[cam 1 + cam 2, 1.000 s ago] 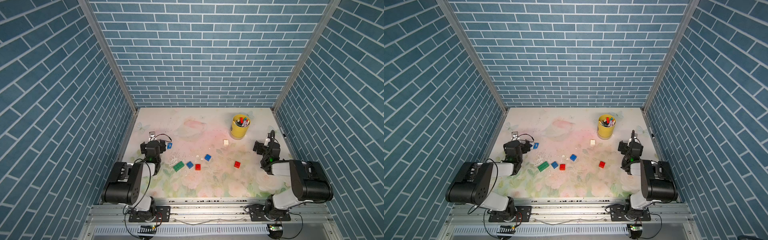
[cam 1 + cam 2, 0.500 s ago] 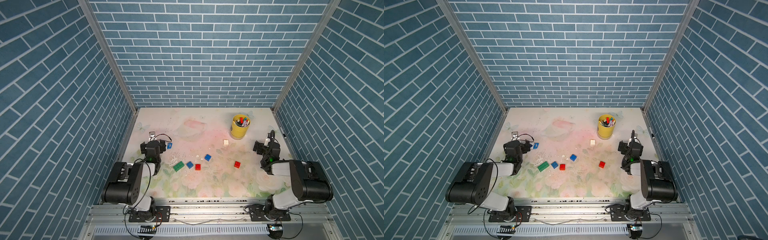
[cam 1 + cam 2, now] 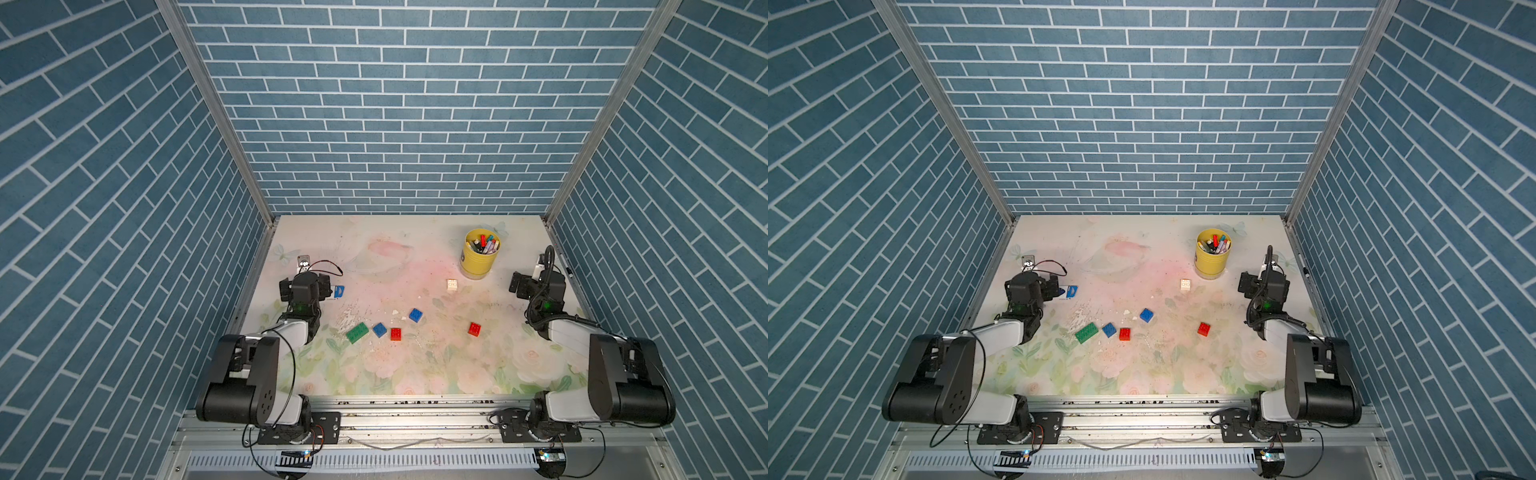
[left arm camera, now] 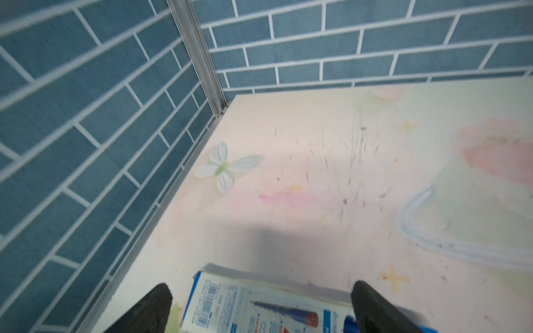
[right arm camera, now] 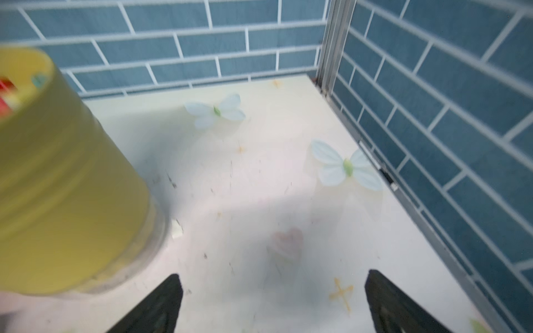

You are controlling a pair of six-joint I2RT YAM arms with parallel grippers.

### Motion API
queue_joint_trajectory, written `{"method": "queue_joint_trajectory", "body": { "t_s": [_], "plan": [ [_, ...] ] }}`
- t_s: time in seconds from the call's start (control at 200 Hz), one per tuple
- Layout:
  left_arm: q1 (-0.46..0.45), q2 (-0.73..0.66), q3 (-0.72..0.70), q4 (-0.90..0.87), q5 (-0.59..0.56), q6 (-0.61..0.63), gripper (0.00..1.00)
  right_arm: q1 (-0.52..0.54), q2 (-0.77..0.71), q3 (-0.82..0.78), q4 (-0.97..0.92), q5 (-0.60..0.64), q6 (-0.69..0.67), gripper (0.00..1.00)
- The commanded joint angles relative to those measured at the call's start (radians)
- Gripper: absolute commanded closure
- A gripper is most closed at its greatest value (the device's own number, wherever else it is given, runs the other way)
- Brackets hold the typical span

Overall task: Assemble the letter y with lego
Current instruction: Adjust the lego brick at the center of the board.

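Note:
Six lego bricks lie apart on the floral table in both top views: a green brick point(image 3: 357, 332), a blue brick point(image 3: 379, 329), a red brick point(image 3: 396, 333), another blue one point(image 3: 416, 315), a second red one point(image 3: 474, 328) and a white square point(image 3: 452, 285). No joined letter y shows in any view. My left gripper point(image 4: 262, 288) is open at the left wall, well left of the bricks. My right gripper point(image 5: 274, 276) is open over bare table at the right wall, beside the yellow cup point(image 5: 57, 184). Neither wrist view shows a brick.
The yellow cup point(image 3: 480, 253) of marker pens stands at the back right, just behind the white square. A white and blue printed card point(image 4: 259, 308) lies on the table below the left fingers, also seen from above as a blue card point(image 3: 339, 291). Tiled walls close three sides.

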Motion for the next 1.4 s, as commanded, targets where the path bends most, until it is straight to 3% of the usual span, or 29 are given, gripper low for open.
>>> {"method": "queue_joint_trajectory", "body": {
  "t_s": [0.0, 0.215, 0.33, 0.395, 0.465, 0.575, 0.715, 0.915, 1.125, 1.395],
  "plan": [
    [-0.003, -0.067, 0.083, -0.213, -0.019, -0.046, 0.00, -0.001, -0.077, 0.020, -0.157, -0.042, 0.039, 0.01],
    [-0.006, -0.148, 0.151, -0.386, 0.091, -0.231, 0.01, 0.001, -0.231, 0.073, -0.349, -0.261, 0.214, 0.01],
    [-0.006, -0.166, 0.220, -0.518, 0.199, -0.441, 0.00, 0.000, -0.229, 0.176, -0.651, -0.252, 0.472, 0.01],
    [-0.004, -0.139, 0.263, -0.568, 0.331, -0.463, 0.00, 0.001, -0.180, 0.201, -0.678, -0.388, 0.429, 0.06],
    [-0.007, -0.105, 0.295, -0.626, 0.424, -0.485, 0.03, 0.006, -0.154, 0.191, -0.674, -0.453, 0.447, 0.13],
    [-0.030, -0.065, 0.311, -0.704, 0.506, -0.500, 0.14, 0.083, -0.152, 0.224, -0.807, -0.352, 0.402, 0.17],
    [-0.147, -0.050, 0.315, -0.778, 0.486, -0.478, 0.17, 0.166, -0.118, 0.261, -0.954, -0.303, 0.356, 0.21],
    [-0.259, -0.028, 0.291, -0.798, 0.507, -0.499, 0.19, 0.302, -0.023, 0.269, -0.943, -0.325, 0.337, 0.22],
    [-0.310, -0.077, 0.191, -0.767, 0.504, -0.567, 0.18, 0.495, 0.136, 0.381, -0.929, -0.337, 0.262, 0.25],
    [-0.318, -0.166, 0.107, -0.797, 0.476, -0.594, 0.17, 0.679, 0.367, 0.571, -0.948, -0.340, 0.142, 0.18]
  ]
}}
